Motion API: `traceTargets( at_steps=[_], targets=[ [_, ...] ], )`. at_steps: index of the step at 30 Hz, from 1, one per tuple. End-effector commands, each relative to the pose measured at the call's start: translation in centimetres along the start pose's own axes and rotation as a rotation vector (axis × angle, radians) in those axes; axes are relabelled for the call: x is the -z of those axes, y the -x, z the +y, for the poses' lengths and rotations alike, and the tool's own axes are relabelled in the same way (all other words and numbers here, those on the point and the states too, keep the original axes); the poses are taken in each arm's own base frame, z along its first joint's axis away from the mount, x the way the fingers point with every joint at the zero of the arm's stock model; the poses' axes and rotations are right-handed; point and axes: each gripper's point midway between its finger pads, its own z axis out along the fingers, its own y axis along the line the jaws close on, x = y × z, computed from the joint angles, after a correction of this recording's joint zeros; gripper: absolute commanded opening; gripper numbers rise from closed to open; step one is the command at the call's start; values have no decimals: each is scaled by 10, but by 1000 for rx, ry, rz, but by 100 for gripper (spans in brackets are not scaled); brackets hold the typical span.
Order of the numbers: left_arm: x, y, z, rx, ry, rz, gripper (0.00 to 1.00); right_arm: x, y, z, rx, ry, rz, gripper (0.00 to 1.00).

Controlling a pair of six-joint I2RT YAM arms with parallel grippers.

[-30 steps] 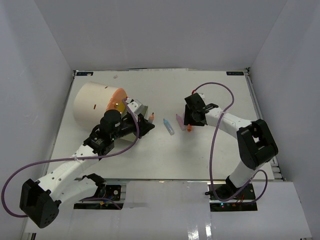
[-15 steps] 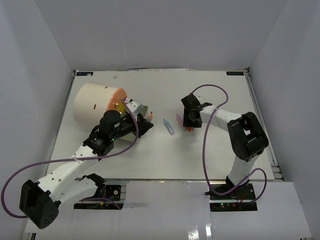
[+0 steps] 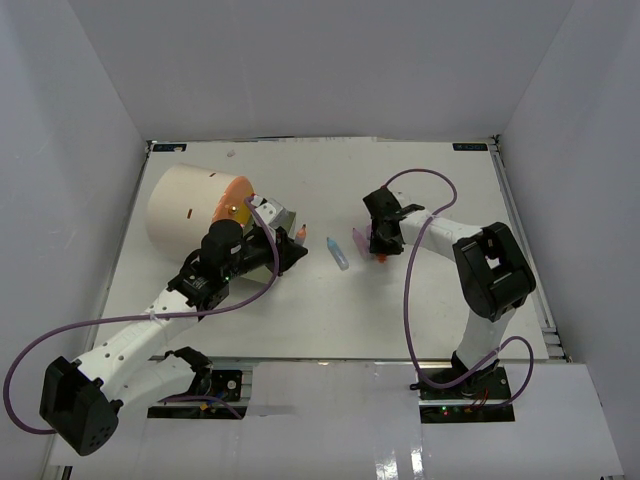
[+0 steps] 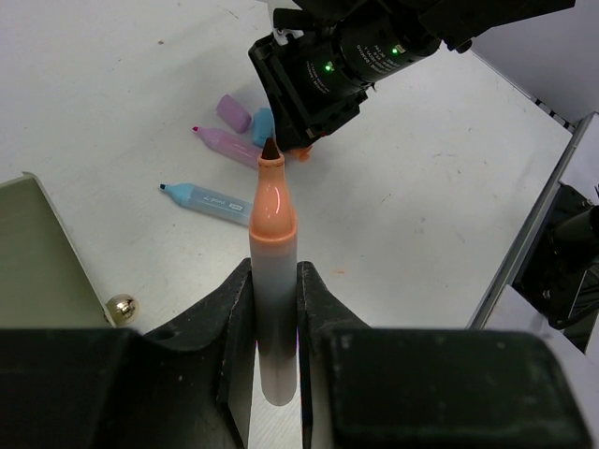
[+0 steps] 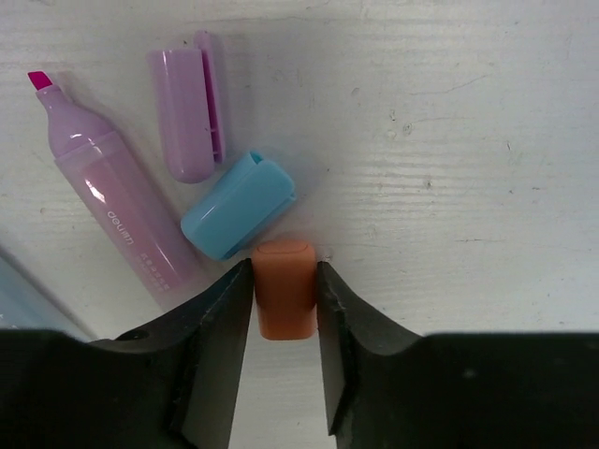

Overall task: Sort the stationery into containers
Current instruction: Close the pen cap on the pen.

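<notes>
Orange cap (image 5: pixel 285 299) — between right end effector (image 5: pixel 283 271) jaws

- Orange highlighter (image 4: pixel 272 215), uncapped, clamped in left tool (image 4: pixel 274 281)
- Orange cap (image 5: pixel 284 299) on desk, between fingers of right tool (image 5: pixel 284 281)
- Blue cap (image 5: pixel 239 206), purple cap (image 5: pixel 187 112) and uncapped purple highlighter (image 5: pixel 117 206) just beside it
- Blue highlighter (image 4: pixel 211 201) nearby
- Cream cylinder (image 3: pixel 185 200) far left

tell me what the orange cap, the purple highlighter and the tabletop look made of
Orange cap: opaque plastic, matte, even colour with rounded moulded edges.
Purple highlighter: translucent plastic, slightly glossy, with print on the barrel.
Tabletop: probably white-painted wood, going by the faint grain lines and scuffs.
</notes>
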Motion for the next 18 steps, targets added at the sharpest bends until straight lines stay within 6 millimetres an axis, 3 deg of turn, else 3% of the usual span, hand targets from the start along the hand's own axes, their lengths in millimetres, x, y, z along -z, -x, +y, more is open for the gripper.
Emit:
traceTargets(
  at_steps=[1, 7, 10, 13, 18],
  targets=[
    [2, 2, -3, -1, -20, -8, 20, 1, 14, 1, -17, -4, -30, 38],
    [1, 1, -7, 0, -42, -4, 20, 20, 19, -4, -15, 1, -69, 19],
    [1, 0, -11, 3, -67, -2, 20, 46, 31, -2, 11, 35, -141, 18],
    [0, 11, -16, -15, -97, -44, 21, 88, 51, 9, 25, 98, -259, 18],
    [-4, 31, -25, -20, -146, -114, 21, 187, 104, 43, 39, 308, -577, 17]
  ],
)
